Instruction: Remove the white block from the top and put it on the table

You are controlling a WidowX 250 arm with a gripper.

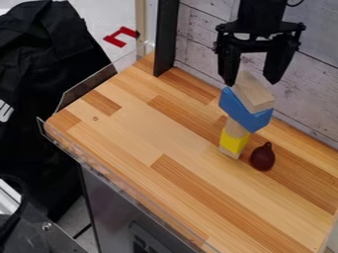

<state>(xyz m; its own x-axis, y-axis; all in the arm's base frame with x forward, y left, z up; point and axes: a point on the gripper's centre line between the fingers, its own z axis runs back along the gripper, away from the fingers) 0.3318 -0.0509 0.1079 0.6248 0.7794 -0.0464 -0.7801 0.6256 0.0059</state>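
Claw (251, 82) hangs spread at the frame's upper right, the pale wooden block (253, 93) just below it atop the blue block (244, 111), long axis slanting down rightward.

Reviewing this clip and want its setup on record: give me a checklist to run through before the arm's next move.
1. Gripper open: ok, fingers apart.
2. Pale top block uncovered above: ok, nothing lies on it.
3. Top block between the fingers, at grasping depth: cannot tell from this one view.
4. Stack even in width: not ok, the blue block juts out past the yellow block.
5. Wide clearance at the stack's base: not ok, the dark red object sits close beside it.
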